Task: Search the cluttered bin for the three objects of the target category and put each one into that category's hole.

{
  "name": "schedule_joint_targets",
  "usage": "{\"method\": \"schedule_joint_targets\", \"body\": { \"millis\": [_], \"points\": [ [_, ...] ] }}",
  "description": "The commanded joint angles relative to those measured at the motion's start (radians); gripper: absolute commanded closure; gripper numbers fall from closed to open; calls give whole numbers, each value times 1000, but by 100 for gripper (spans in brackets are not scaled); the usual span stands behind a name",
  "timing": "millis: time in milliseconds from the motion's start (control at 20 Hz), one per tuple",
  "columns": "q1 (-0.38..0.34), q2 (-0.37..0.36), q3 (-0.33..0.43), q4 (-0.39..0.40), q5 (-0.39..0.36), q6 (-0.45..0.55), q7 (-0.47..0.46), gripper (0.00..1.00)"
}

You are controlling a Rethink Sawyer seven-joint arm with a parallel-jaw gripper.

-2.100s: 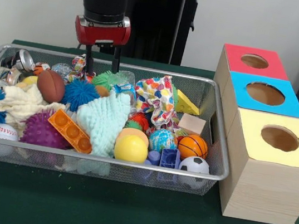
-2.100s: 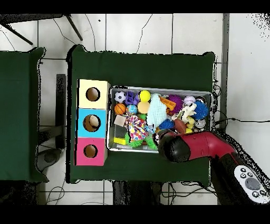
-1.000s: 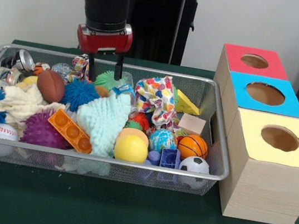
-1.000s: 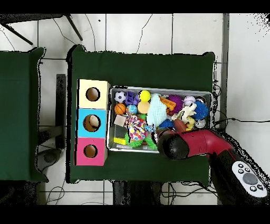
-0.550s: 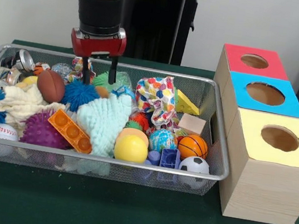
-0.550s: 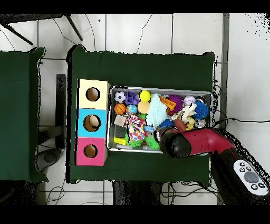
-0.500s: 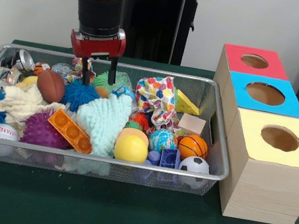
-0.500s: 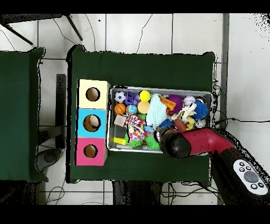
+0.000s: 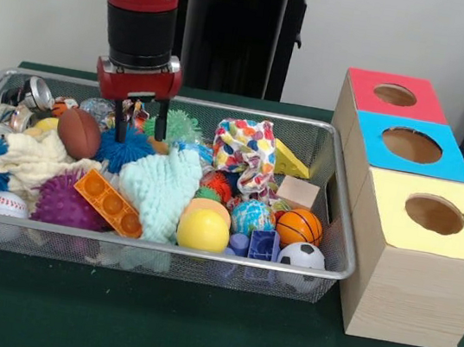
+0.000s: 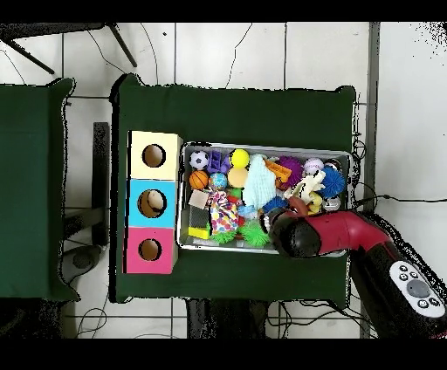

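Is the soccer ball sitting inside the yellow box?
No, the soccer ball lies in the wire bin, at its front corner beside the yellow box.

A robot lab: tiled floor (image 10: 227, 52), trailing cables (image 10: 388, 199), green-clothed table (image 10: 236, 105).

brightness: pretty bright and even, both views
light source: looks like it's overhead, nothing harsh
shadows: soft, just a faint dark patch on the green cloth (image 9: 191, 333) under the wire bin (image 9: 158, 260)
glare: small shine on the metal cans (image 9: 32, 93), little else
blur: front view a bit soft, overhead toys too tiny to read
distortion: none obvious
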Motion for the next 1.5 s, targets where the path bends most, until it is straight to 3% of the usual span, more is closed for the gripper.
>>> {"method": "schedule_joint_targets", "body": {
  "millis": [50,950,1200,1500],
  "points": [
    [-12,70,65,-99,-91,7,-221,0],
    [-17,92,68,-104,-100,4,-218,0],
    [-18,22,71,-91,-77,87,-281,0],
    [-35,57,58,-110,-104,73,-295,0]
  ]
}}
